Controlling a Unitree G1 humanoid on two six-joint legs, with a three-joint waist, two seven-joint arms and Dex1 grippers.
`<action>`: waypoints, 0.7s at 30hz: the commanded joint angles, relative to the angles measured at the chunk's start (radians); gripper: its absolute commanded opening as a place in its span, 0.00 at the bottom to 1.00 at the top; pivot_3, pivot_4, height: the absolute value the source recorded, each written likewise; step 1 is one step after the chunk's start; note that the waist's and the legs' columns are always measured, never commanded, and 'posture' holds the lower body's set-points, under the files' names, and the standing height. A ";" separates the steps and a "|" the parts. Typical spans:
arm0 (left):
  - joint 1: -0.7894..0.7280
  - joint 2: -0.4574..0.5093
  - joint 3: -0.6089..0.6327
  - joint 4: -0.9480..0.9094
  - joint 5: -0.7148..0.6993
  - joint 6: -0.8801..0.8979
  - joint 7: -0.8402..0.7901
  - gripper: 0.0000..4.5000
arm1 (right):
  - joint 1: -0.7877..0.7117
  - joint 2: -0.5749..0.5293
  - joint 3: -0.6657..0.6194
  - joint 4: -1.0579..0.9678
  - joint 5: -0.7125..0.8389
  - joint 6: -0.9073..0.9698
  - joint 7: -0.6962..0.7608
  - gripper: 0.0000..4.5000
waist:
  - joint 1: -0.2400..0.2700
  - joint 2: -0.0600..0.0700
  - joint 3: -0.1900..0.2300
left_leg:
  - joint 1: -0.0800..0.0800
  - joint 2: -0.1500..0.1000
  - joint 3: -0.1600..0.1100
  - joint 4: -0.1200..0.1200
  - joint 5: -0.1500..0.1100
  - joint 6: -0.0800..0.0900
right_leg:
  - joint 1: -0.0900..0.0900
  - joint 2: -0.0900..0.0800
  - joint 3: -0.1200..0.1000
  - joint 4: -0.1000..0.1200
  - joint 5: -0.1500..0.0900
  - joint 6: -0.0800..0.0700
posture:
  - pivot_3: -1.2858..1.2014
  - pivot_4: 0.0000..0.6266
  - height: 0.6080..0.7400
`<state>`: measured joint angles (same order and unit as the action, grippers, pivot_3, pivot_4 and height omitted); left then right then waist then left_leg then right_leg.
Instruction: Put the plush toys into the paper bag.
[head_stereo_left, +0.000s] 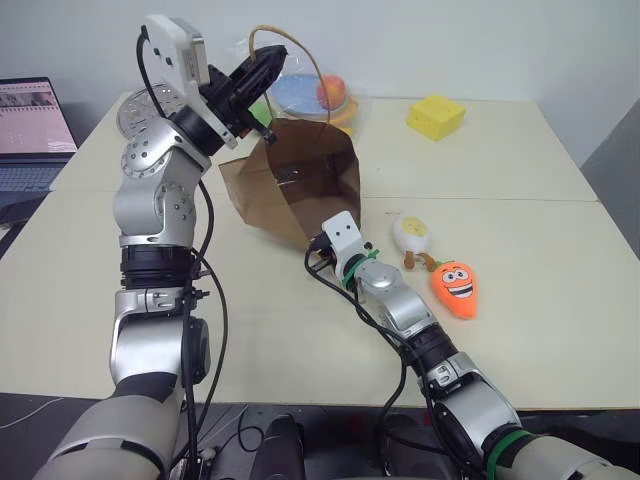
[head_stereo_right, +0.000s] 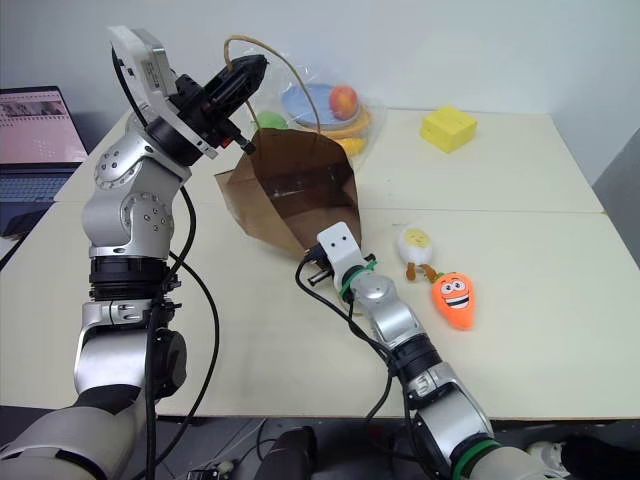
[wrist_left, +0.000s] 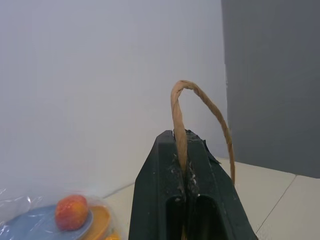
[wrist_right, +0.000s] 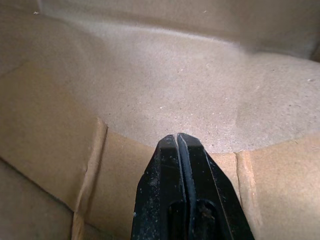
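Note:
The brown paper bag (head_stereo_left: 300, 185) lies tilted on the table with its mouth facing me. Its twine handle (wrist_left: 179, 115) is pinched in my left gripper (head_stereo_left: 262, 68), which is raised above the bag's upper rim and shut on it. My right gripper (wrist_right: 177, 137) is shut with nothing seen between its fingers; it points into the bag's mouth at the lower rim, and brown paper lies just ahead of it. The white egg plush (head_stereo_left: 412, 234) and the orange carrot plush (head_stereo_left: 456, 288) lie on the table to the right of the bag, beside my right forearm.
Behind the bag sits a clear plastic bag holding a blue plate with plastic fruit (head_stereo_left: 318, 95). A yellow cheese-like block (head_stereo_left: 435, 116) rests at the back right. A laptop (head_stereo_left: 30, 130) stands at the far left, and a round silver object (head_stereo_left: 140, 110) lies near it.

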<state>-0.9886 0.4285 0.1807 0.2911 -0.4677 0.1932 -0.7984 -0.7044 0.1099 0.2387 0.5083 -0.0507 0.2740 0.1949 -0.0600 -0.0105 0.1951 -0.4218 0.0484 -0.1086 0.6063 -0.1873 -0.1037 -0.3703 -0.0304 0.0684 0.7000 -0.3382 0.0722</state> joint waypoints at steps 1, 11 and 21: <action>0.023 0.009 -0.004 -0.078 -0.016 0.000 -0.022 0.00 | -0.023 0.008 -0.023 0.010 -0.005 0.006 -0.025 0.01 | -0.001 0.000 0.000 | 0.000 0.000 0.000 0.000 0.000 0.000 | 0.000 0.000 0.000 0.000 0.000 0.000 | 0.52 0.24 1.00; 0.099 0.019 -0.020 -0.094 0.011 0.002 -0.027 0.00 | -0.018 0.019 -0.034 -0.021 0.009 0.066 0.026 0.01 | -0.003 0.000 0.000 | 0.000 0.000 0.000 0.000 0.000 0.000 | 0.000 0.000 0.000 0.001 0.000 0.000 | 0.52 0.24 1.00; 0.100 0.023 -0.024 -0.108 0.011 0.021 -0.024 0.00 | 0.009 0.032 -0.059 -0.080 0.029 0.097 0.022 0.01 | -0.005 0.000 0.000 | 0.000 0.000 0.000 0.000 0.000 0.000 | 0.000 0.000 0.000 0.001 0.000 0.000 | 0.52 0.24 1.00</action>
<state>-0.8784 0.4382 0.1590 0.2316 -0.4548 0.2161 -0.8188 -0.7008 0.1289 0.1926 0.4623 -0.0466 0.3805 0.2161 -0.0648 -0.0105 0.1951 -0.4217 0.0484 -0.1086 0.6064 -0.1873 -0.1037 -0.3707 -0.0304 0.0684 0.7010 -0.3382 0.0722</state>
